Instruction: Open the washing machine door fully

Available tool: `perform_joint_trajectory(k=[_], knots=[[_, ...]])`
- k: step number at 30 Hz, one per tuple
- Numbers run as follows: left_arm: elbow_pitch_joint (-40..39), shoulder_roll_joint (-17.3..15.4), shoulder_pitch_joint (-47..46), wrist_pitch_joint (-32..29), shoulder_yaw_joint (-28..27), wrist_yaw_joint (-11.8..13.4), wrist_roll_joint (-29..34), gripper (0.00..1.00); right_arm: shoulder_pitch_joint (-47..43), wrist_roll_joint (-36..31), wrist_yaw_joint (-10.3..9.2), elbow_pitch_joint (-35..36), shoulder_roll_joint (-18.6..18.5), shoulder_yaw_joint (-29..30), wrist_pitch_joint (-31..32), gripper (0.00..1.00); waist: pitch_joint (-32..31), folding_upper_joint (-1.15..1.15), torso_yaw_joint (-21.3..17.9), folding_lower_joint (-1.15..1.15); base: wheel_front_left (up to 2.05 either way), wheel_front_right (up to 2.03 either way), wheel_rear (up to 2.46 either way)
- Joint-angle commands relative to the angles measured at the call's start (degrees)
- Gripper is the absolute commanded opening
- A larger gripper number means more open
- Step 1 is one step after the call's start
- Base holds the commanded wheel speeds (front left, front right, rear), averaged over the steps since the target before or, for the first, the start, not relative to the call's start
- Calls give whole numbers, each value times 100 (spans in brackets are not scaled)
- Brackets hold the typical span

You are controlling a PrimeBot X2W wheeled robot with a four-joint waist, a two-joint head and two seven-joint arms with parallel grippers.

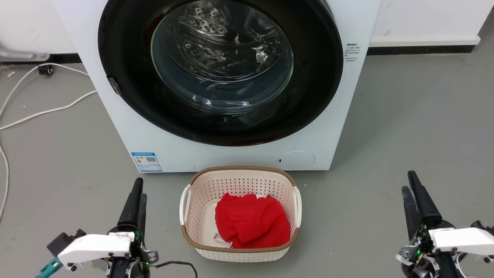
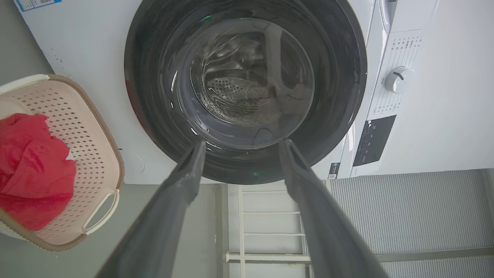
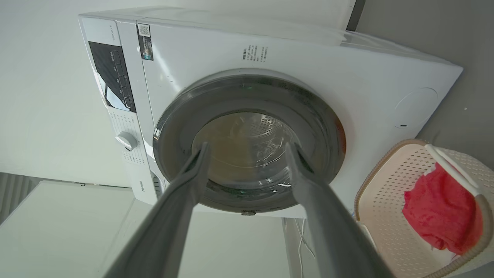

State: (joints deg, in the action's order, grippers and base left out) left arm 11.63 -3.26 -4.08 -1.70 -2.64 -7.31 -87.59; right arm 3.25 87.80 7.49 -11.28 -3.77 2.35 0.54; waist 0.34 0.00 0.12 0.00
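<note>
Washing machine door (image 1: pixel 222 58), one only, sits closed against the front of the one white washing machine (image 1: pixel 133 129); one beige basket (image 1: pixel 239 185) stands just before it, holding one red cloth (image 1: pixel 251 224); two grippers, left gripper (image 1: pixel 139 188) and right gripper (image 1: pixel 407 180), flank the basket, fingers spread, both empty.

This looks like a laundry corner of a bare room. A big white front-loading washing machine (image 1: pixel 216 156) stands at twelve o'clock, with a beige perforated plastic basket (image 1: pixel 239 169) of red cloth (image 1: pixel 251 226) before it. Loose white cables (image 1: pixel 46 112) trail at nine o'clock over the plain grey floor (image 1: pixel 405 135).
</note>
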Motion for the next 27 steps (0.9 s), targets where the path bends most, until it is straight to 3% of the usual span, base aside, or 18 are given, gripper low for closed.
perform_joint_trajectory(k=[1, 8, 27], knots=[[-178, -54, -188, 68, -23, -6, 191, 100, 76, -261, 0, 175, -13, -30, -50, 100, 2, 0, 3, 0, 0, 0, 0], [-563, 1, -226, 234, -199, -8, 1161, 100, 75, -1616, 0, 496, -4, -110, -207, 100, 18, 0, 18, 0, 0, 0, 0], [-959, -56, -102, 627, -86, -12, 3621, 100, -102, -4454, 0, 946, 22, -122, -576, 100, -1, 0, 44, 0, 0, 0, 0]])
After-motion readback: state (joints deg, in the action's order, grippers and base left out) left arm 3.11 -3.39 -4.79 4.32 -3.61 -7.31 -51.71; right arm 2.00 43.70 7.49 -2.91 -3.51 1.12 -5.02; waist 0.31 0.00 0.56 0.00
